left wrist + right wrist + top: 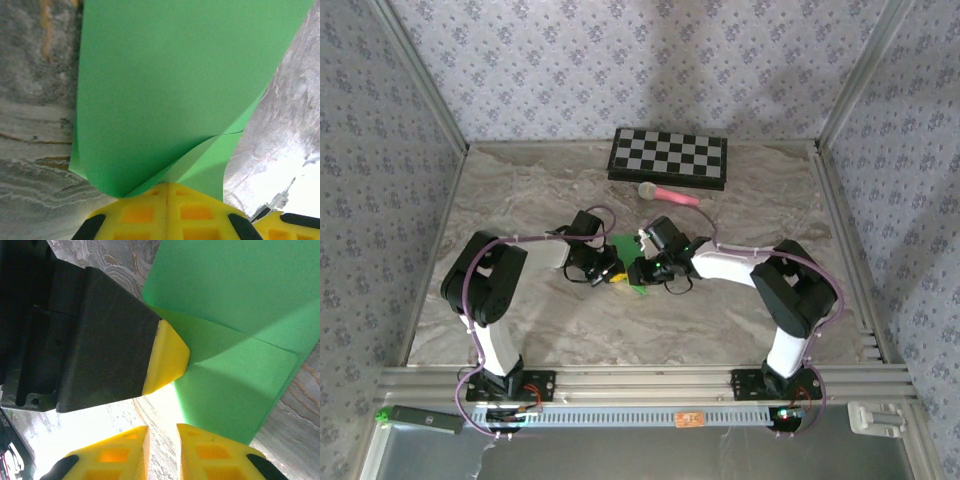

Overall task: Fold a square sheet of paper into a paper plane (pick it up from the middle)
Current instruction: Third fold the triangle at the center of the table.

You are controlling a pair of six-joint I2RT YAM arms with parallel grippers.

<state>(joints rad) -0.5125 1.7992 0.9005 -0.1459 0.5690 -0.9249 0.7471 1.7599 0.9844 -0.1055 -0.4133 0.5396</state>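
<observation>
Green square sheet of paper (170, 90) sat pinched in the closed left gripper (167, 190). Beside it the right gripper (162, 435) stood slightly parted, empty.

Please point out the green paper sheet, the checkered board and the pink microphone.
green paper sheet (175, 90), left wrist view, on its broad flat panel.
checkered board (668, 156), top external view, on the middle of its squares.
microphone (678, 197), top external view, on its pink handle.

Grey marbled table (510, 200); black-and-white checkered board (668, 157) at far edge, pink-handled microphone (670, 194) just before it, green sheet of paper (623, 244) mid-table
</observation>
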